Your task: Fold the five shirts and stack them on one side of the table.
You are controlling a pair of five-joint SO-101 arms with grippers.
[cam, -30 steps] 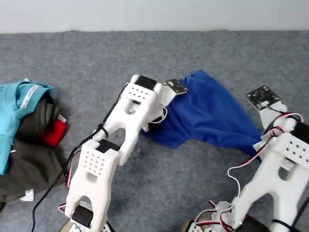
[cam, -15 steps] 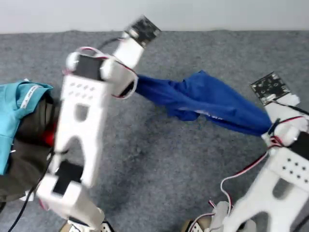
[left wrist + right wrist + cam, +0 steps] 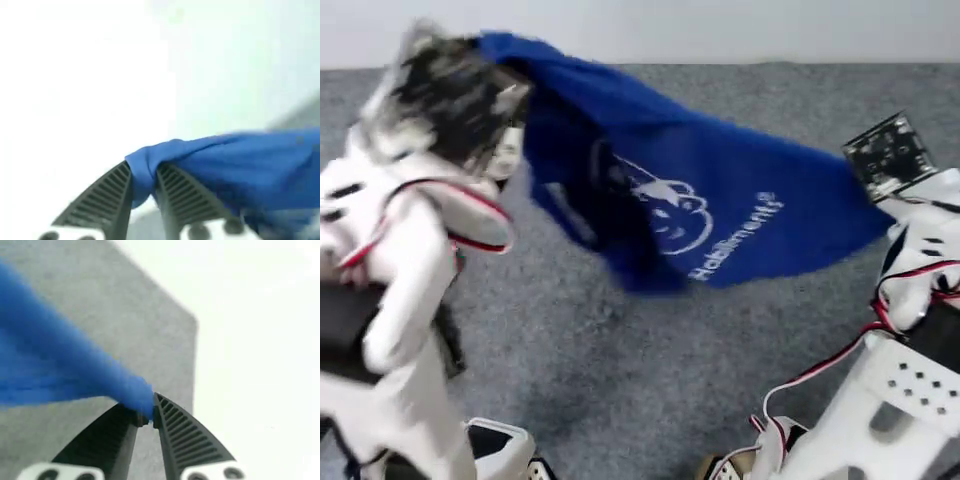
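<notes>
Blue shirt (image 3: 700,200) newly aloft, limp cloth between left pincer (image 3: 143,172) and right pincer (image 3: 148,410)

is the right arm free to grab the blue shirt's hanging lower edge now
Probably not: the right gripper is shut on a corner of the blue shirt and must release first.

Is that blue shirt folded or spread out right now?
Spread out: the blue cloth shirt is stretched wide between the left tool and the right tool, each pinching an edge, its white print showing.
</notes>
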